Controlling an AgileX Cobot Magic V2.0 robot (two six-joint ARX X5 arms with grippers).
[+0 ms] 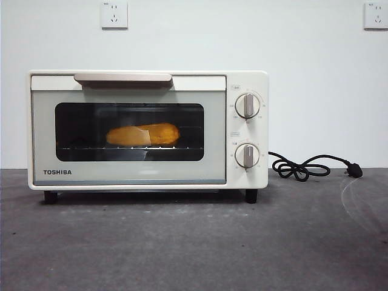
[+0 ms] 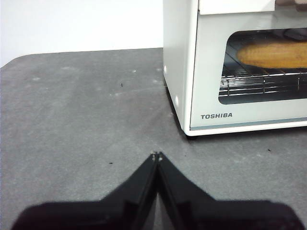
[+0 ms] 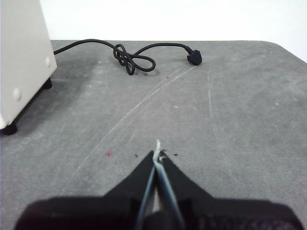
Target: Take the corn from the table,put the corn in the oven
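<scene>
Behind the closed oven (image 1: 145, 130) door, corn (image 1: 143, 134) on the rack; both grippers' fingers (image 2: 157, 165) together, empty; cord (image 3: 129, 57) beside.

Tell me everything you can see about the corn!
The corn is a yellow-orange cob, bumpy and a little shiny. It lies on its side on the wire rack inside the cream-white oven, behind the closed dark glass door. A pale patch sits near its middle in the front view, maybe glare on the glass. Only the rack touches it; no gripper is near.
</scene>
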